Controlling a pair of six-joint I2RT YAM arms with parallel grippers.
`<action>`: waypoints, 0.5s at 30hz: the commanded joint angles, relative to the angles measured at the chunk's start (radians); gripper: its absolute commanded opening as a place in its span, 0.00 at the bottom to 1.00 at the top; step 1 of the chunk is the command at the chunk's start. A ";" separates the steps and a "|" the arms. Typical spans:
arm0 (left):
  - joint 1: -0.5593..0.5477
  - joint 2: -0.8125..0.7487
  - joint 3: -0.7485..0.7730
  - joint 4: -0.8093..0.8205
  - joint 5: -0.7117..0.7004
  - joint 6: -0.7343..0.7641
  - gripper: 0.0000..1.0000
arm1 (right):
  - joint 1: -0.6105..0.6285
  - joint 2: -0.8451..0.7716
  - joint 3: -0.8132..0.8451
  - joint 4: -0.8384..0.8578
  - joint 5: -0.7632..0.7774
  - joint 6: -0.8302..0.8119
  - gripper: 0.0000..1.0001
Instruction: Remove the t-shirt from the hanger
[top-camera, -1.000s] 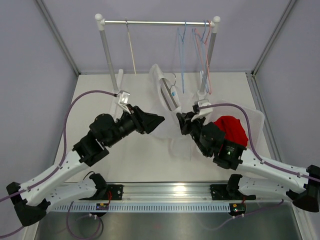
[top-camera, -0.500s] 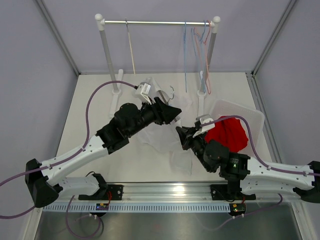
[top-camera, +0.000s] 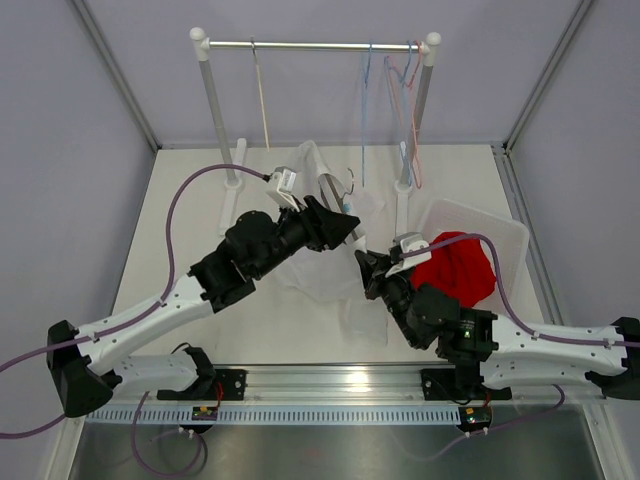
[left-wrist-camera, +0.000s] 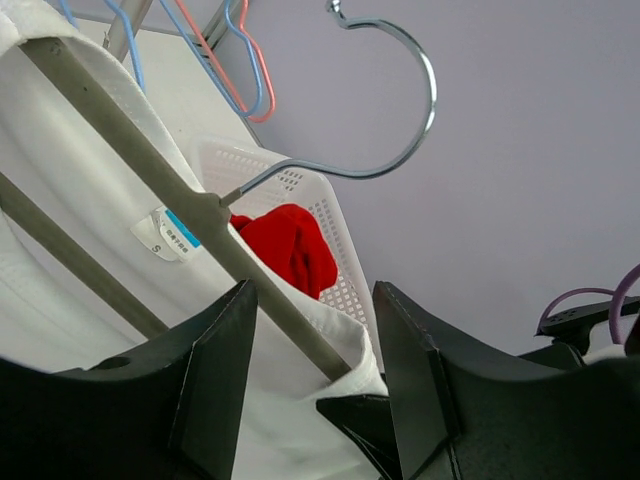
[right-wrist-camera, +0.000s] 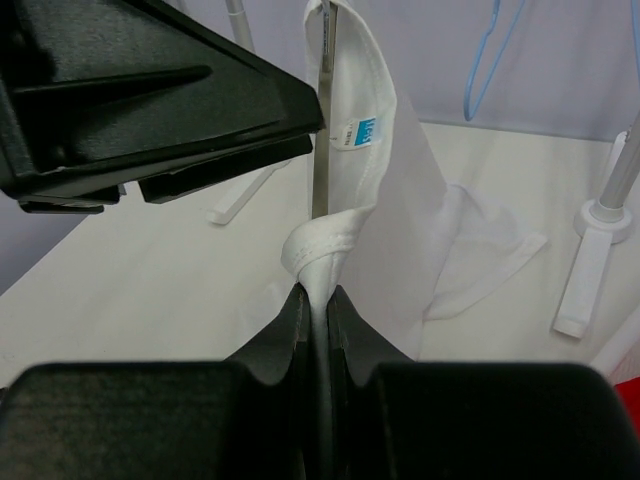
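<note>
Cloth is what the right pincer (right-wrist-camera: 320, 300) has: its jaws are clenched on a rolled fold of the white shirt (right-wrist-camera: 400, 200) at the collar, just where the lower end of the hanger (right-wrist-camera: 320, 120) runs into that fold. Whether the bar end is caught in the bite as well, I cannot tell.

Just beyond and above, the left pincer (left-wrist-camera: 313, 290) is open at the hanger's sloping arm, with the bar and a bunch of shirt shoulder just beyond the tips of its jaws. They stand apart, the gap between them is empty, and they press on nothing.

The shirt hangs off the hanger in mid-air between the two arms, its body trailing down onto the worktop (top-camera: 470, 175). The neck label (left-wrist-camera: 165, 232) lies against the bar, and the wire hook (left-wrist-camera: 400, 160) points up, free of the rail.

By the look of it, the shirt is thin, light and limp. It will stretch and slide rather than resist, and it should snag only where the collar wraps the hanger's end. The hanger is stiff and smooth, so it is the part to brace. The collar is a sound place to pull, since the seam is thick and will not slip out of the bite. The pull should run down along the bar.

Farther right sits the basket (top-camera: 510, 235) with a red cloth (top-camera: 460, 265) in it. At the back, the rail (top-camera: 320, 45) carries spare hangers (top-camera: 405, 100).
</note>
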 joint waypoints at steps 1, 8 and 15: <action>-0.005 0.018 0.021 0.027 -0.049 0.020 0.55 | 0.031 0.021 0.044 0.148 0.074 -0.037 0.00; -0.005 0.030 0.024 0.039 -0.059 0.027 0.55 | 0.077 0.076 0.020 0.311 0.126 -0.164 0.00; -0.005 0.018 -0.003 0.015 -0.088 0.032 0.55 | 0.085 0.085 0.027 0.411 0.187 -0.281 0.00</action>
